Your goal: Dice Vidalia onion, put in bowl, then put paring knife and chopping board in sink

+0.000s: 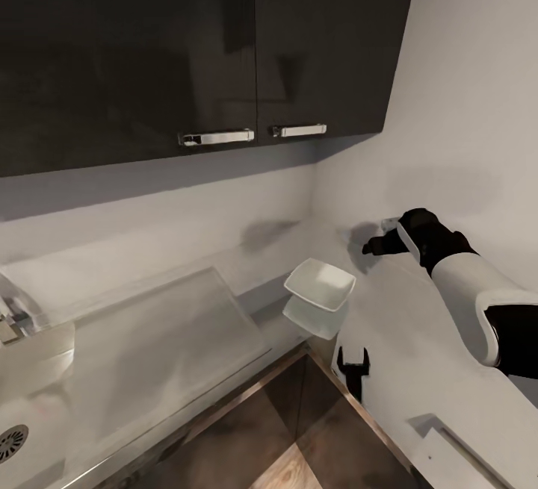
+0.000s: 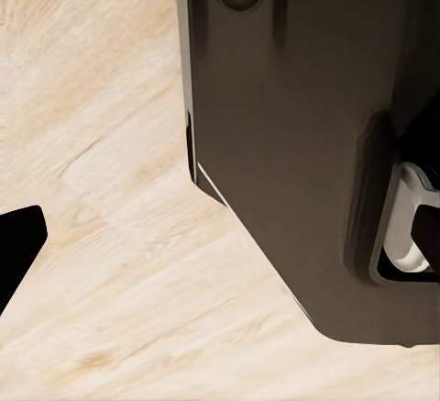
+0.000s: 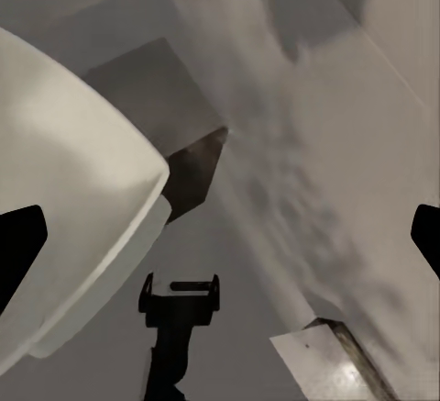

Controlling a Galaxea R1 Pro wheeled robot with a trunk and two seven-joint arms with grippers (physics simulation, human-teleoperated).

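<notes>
Plainly, the right gripper (image 3: 220, 245) is released: in the right wrist view its two black fingertips (image 3: 20, 252) sit at opposite edges of the picture, wide apart, with nothing between them. In the head view this right gripper (image 1: 377, 244) hangs over the far corner of the long smooth grey metallic countertop (image 1: 418, 340), close to the pale grey wall (image 1: 463, 138), at the end of the white and black right arm (image 1: 471, 287).

The left gripper (image 1: 353, 360) is also released. It hangs over the floor beside the robot's body with its two short black fingers spread, holding nothing; the right wrist view shows a black peeler on the countertop. The left wrist view looks down on the light wood floor (image 2: 110, 282) and the robot's dark body (image 2: 302, 144).

The shallow white squarish bowl (image 1: 320, 284) sits on the countertop to the left of the right gripper, apart from it; it looms large in the right wrist view (image 3: 64, 199).

Further left lies the rectangular stainless steel sink (image 1: 45, 414), with its round drain (image 1: 10, 442) and flat drainboard (image 1: 164, 325). Above hang glossy dark upper cabinets (image 1: 149, 41) with chrome handles (image 1: 217, 136).
</notes>
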